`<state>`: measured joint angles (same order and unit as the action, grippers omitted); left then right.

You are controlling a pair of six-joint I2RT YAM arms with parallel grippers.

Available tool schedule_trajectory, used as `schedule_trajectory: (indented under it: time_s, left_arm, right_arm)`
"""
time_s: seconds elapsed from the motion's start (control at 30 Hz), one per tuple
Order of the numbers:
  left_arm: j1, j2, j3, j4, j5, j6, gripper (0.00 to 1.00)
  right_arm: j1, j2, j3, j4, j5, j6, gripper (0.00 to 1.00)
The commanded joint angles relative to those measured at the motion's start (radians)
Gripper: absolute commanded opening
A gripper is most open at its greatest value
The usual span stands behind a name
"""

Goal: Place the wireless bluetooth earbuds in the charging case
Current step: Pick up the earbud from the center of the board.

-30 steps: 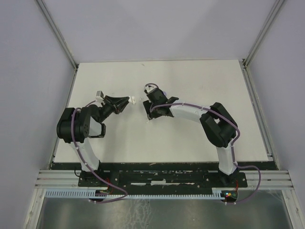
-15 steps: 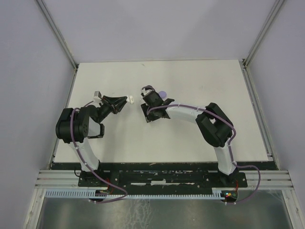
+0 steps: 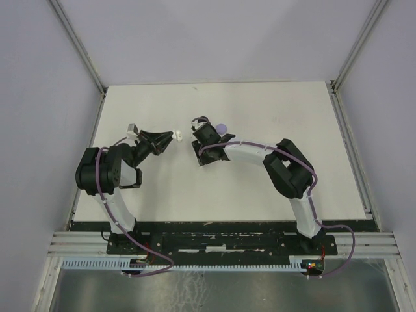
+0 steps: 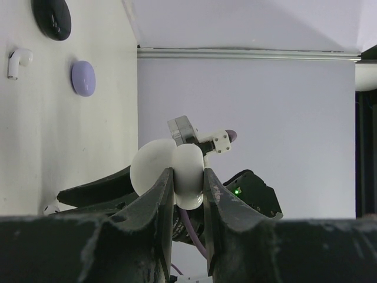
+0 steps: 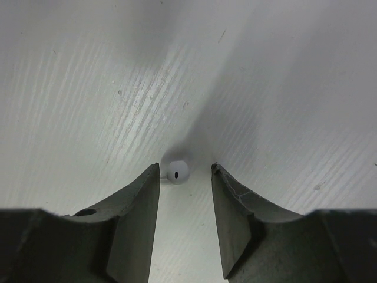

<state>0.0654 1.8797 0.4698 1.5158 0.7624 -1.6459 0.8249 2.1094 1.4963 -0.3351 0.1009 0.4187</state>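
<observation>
The white charging case (image 4: pixel 177 174) is pinched between my left gripper's (image 4: pixel 187 177) fingers and held above the table, seen in the top view as a small white shape (image 3: pixel 177 136). The case's two rounded halves bulge out past the fingertips. A white earbud (image 5: pixel 177 171) lies on the table between the tips of my right gripper (image 5: pixel 185 171), closer to the left finger, with a gap on its right side. That gripper (image 3: pixel 195 126) points down at the table just right of the case. A second white earbud (image 4: pixel 17 62) lies further off.
A round lilac disc (image 4: pixel 83 78) and a black disc (image 4: pixel 52 17) lie on the white table; the lilac one (image 3: pixel 222 129) sits just right of my right wrist. Grey walls close in the table on three sides.
My right gripper has shifted slightly left and down, and its jaws have narrowed around the earbud. My left gripper moved a little left with the case, still shut.
</observation>
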Motion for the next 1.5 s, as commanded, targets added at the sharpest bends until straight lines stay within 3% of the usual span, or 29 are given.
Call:
schedule_trajectory:
  time_s: [0.0, 0.2, 0.4, 0.7, 1.23, 1.47]
  left_arm:
    - [0.012, -0.015, -0.006, 0.114, 0.018, -0.041, 0.03]
    - [0.036, -0.030, -0.026, 0.124, 0.008, -0.049, 0.03]
    - [0.066, -0.036, -0.047, 0.145, 0.006, -0.049, 0.03]
    - [0.095, -0.023, -0.073, 0.197, -0.008, -0.100, 0.03]
    - [0.106, -0.005, -0.072, 0.213, -0.003, -0.105, 0.03]
    - [0.110, -0.004, -0.071, 0.214, 0.001, -0.106, 0.03]
  right_arm:
    - [0.006, -0.003, 0.059, 0.013, 0.026, -0.002, 0.49]
    - [-0.005, 0.052, 0.221, -0.066, 0.087, -0.050, 0.57]
    - [-0.033, 0.178, 0.476, -0.178, 0.109, -0.029, 0.57]
    - [-0.058, 0.345, 0.709, -0.278, 0.148, 0.046, 0.57]
    - [-0.054, 0.442, 0.772, -0.235, 0.159, 0.099, 0.60]
    - [-0.036, 0.507, 0.820, -0.240, 0.231, 0.121, 0.62]
